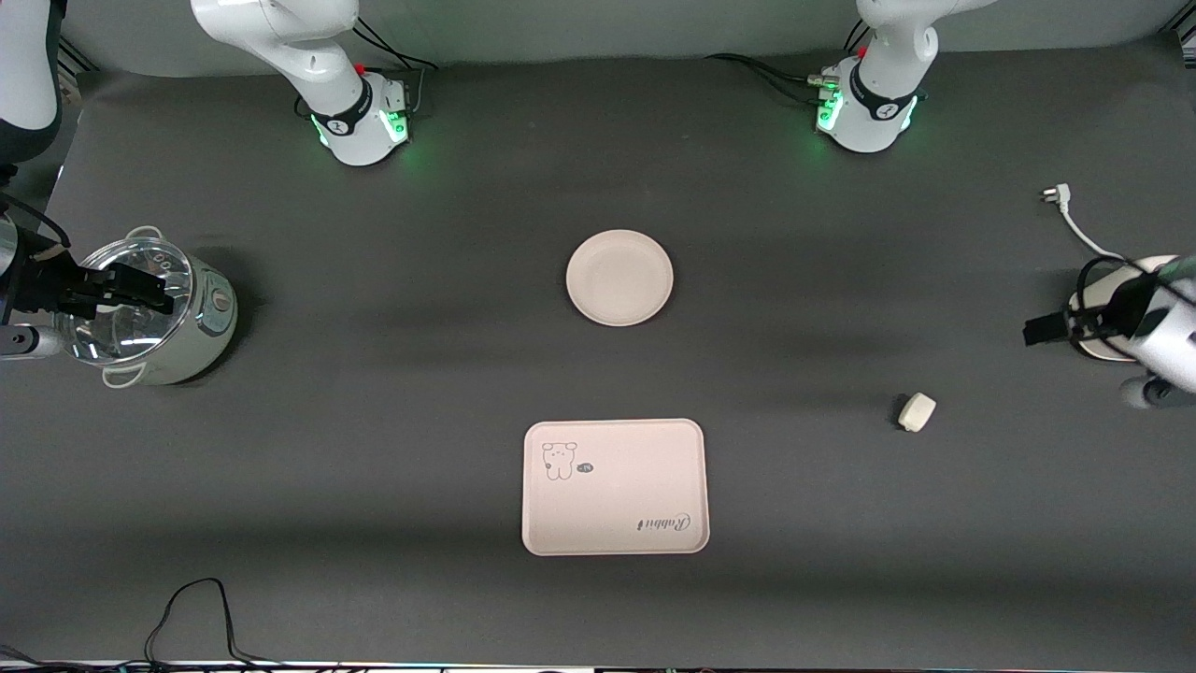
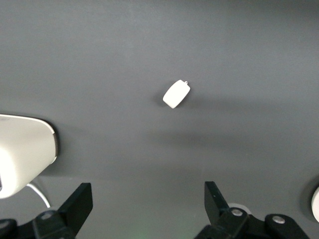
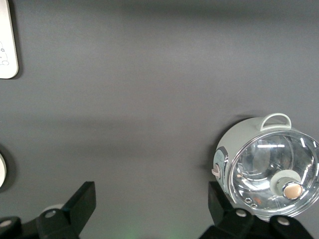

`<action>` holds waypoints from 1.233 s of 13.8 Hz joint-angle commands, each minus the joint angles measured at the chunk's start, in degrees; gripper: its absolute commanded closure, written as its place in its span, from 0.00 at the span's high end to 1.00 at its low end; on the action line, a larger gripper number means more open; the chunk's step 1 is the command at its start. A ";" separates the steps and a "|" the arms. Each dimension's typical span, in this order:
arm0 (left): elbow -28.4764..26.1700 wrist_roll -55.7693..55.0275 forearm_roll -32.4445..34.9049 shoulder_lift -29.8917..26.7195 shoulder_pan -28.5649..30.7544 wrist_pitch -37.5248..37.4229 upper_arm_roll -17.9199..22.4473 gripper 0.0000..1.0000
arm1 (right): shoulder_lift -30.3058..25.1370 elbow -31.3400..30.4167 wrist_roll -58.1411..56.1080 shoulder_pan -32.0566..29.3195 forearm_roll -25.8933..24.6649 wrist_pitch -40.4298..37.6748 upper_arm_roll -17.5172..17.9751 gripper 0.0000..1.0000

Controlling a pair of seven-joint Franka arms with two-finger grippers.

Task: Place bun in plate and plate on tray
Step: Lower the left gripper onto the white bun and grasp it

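While my right arm waits at one end of the dark worktop [image 1: 374,393] and my left arm is already moving at the other, none of the three things has been touched. My left claw [image 1: 1045,329] hangs with its fingers [image 2: 79,201] spread wide and holding nothing, up in the air at the left arm's end of the worktop, over a white appliance [image 1: 1103,308] with a white cord [image 1: 1074,224]. My right claw [image 1: 149,290] hangs in the same way at the right arm's end, its fingers [image 3: 82,204] spread and bare, over a pale green pot [image 1: 177,327] with a glass lid [image 3: 271,174]. The bun [image 1: 918,412] lies on the bare worktop toward the left arm's end, by itself, well apart from the plate and the tray; in the left wrist view it [image 2: 176,94] shows as a small pale block on the dark mat. The plate [image 1: 619,278] sits flat near the middle of the worktop with nothing in it. The tray [image 1: 614,487] lies nearer to the front camera than the plate, apart from it, flat, with its little animal drawing [image 1: 559,461] and its script [image 1: 665,522] showing and nothing on it. A black cable [image 1: 196,617] loops along the worktop's edge nearest the front camera, toward the right arm's end.
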 commanded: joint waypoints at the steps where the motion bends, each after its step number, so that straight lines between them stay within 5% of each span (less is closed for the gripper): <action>1: 3.91 0.53 2.11 5.52 -2.31 0.87 0.17 1.00 | -0.39 -0.26 1.08 0.21 0.49 0.07 -0.33 1.00; 10: -17.52 -0.52 2.82 9.04 -2.05 29.15 0.43 1.00 | -0.39 -0.26 1.08 0.21 0.49 0.07 -0.33 1.00; 17: -19.74 -1.05 2.82 18.62 -1.79 40.78 0.78 1.00 | -0.39 -0.26 0.99 0.21 0.49 0.07 -0.33 1.00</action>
